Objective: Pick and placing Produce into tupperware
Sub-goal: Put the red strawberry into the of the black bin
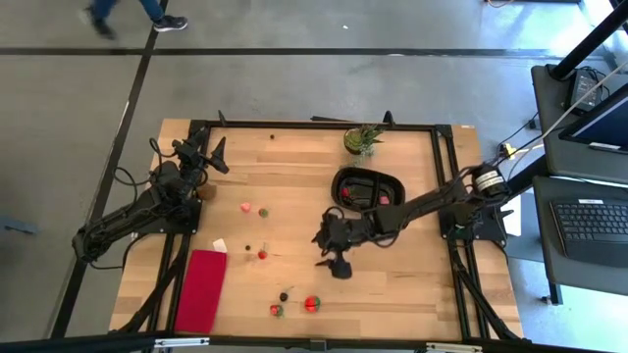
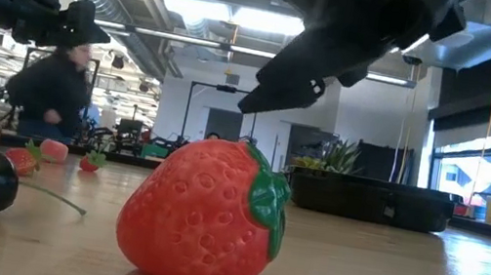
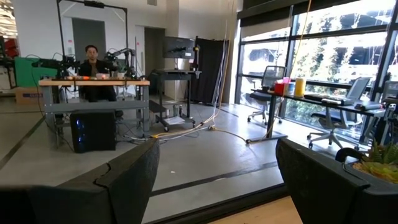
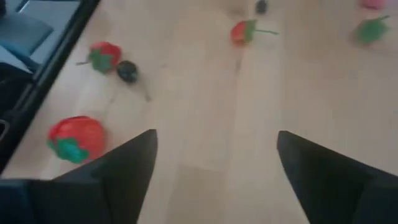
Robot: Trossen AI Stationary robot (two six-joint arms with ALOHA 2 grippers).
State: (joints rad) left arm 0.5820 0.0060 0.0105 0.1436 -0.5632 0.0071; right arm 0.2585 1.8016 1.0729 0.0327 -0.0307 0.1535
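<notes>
- Wooden table (image 1: 412,284), left side: left gripper (image 1: 218,155) waits raised near the far left corner, fingers spread wide and empty. No hazard noted while it stays parked.
- Red cloth (image 1: 201,290) lies at the near left edge, clear of the work.
- Centre: produce is scattered loose over the table, a pink piece (image 1: 245,207), a small strawberry (image 1: 262,255), a dark berry (image 1: 284,295) and a big strawberry (image 1: 312,303) at the near edge.
- Right gripper (image 1: 334,257) hangs above bare wood just right of the scatter, fingers wide, holding nothing.
- Risk: pieces are small and rounded; an off-centre close would likely squirt one away or roll it off the near edge.
- Right: black container (image 1: 345,177) holds a few red pieces; a plant (image 1: 362,138) stands just behind. A careless carry could clip its rim.
</notes>
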